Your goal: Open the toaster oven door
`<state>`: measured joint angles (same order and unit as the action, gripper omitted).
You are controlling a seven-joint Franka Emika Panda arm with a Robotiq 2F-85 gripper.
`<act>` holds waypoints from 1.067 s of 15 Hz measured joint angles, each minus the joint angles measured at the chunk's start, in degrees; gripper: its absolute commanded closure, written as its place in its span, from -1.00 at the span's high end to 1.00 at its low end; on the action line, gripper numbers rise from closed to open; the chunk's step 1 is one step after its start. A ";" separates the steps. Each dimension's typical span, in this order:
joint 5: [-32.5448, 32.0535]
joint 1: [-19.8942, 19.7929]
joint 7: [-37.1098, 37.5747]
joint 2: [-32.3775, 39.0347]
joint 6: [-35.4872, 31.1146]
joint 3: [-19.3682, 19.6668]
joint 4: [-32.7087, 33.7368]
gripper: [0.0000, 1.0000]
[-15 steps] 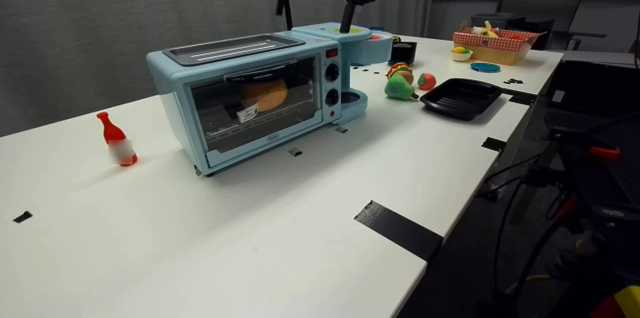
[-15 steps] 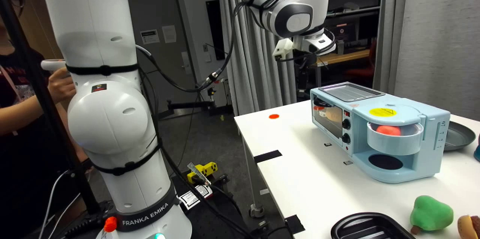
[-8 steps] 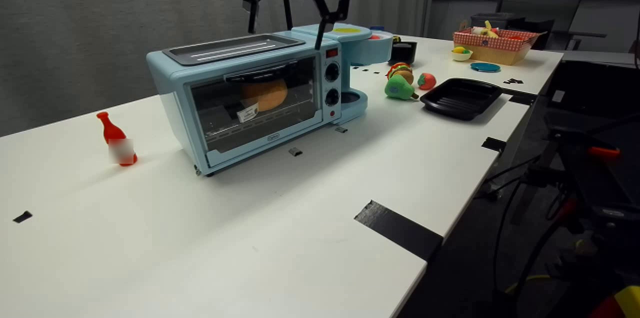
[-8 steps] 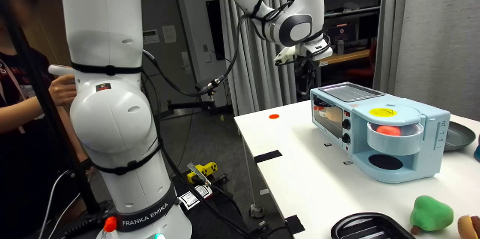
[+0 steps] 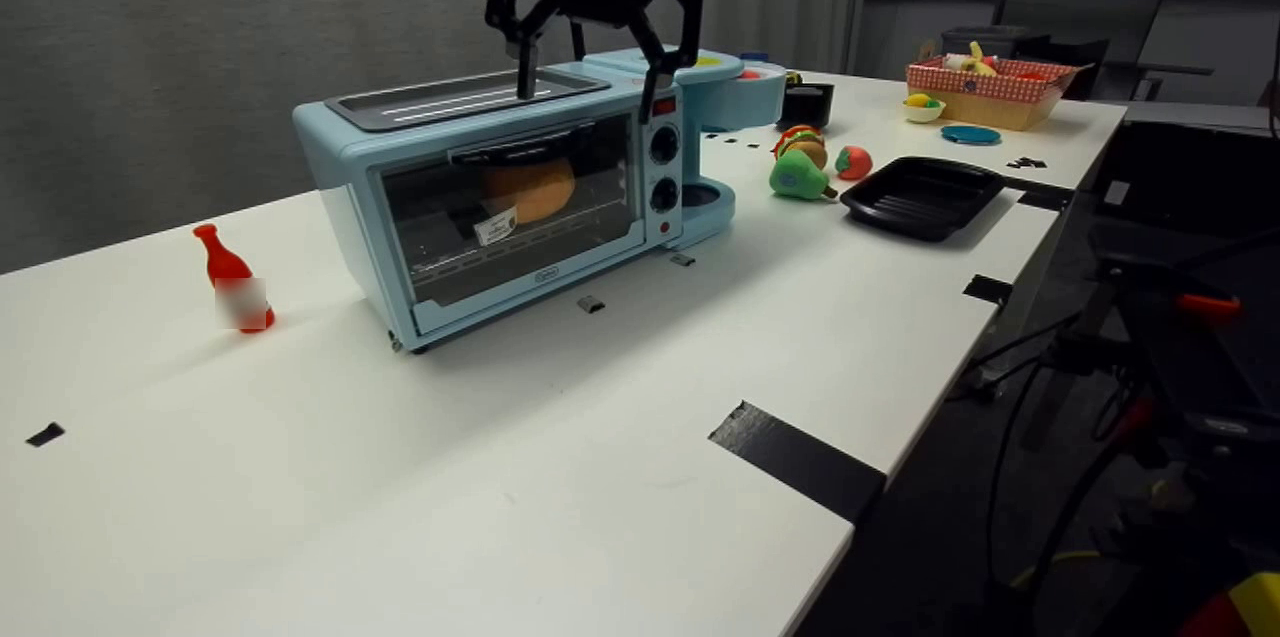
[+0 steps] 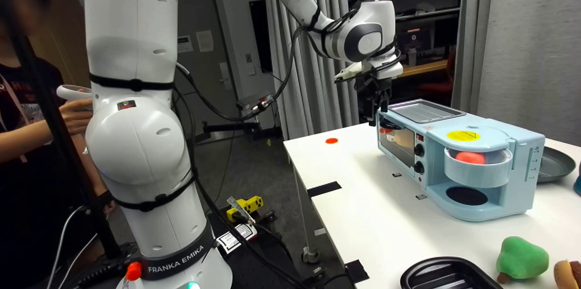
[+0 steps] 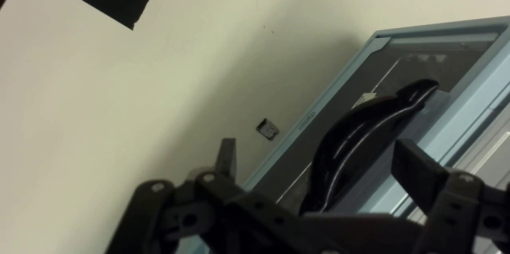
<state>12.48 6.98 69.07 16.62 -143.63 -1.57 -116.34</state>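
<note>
The light blue toaster oven (image 5: 345,237) stands on the white table and also shows in an exterior view (image 6: 522,189). Its door (image 5: 595,262) is shut, and an orange-brown thing shows behind the glass. The curved black handle (image 5: 525,145) runs along the door's upper edge. In the wrist view the handle (image 7: 338,142) lies across the door's dark glass (image 7: 398,62), between my fingers as seen from above. My gripper (image 5: 590,95) is open and empty, above and in front of the door's top edge. It also shows in the wrist view (image 7: 314,158). No contact with the handle is visible.
A red bottle (image 5: 228,262) stands beside the oven. A black tray (image 5: 925,197), a green pear (image 5: 797,175) and a strawberry (image 5: 853,162) lie past the knob end. A dark pan (image 6: 556,164) sits behind the oven. A checked basket (image 5: 985,102) stands farther back.
My gripper has come down toward the front top edge of the oven, its fingers staying apart. The arm has lowered and swung a little. The oven and its door have not moved.
</note>
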 measured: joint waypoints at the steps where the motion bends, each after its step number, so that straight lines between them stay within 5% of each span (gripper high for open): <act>1: 0.00 0.00 0.75 0.20 0.03 -0.01 0.02 1.00; 16: 1.16 -0.32 6.04 4.38 2.04 0.51 3.02 1.00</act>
<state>13.64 6.66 75.11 21.00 -141.59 -1.06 -113.31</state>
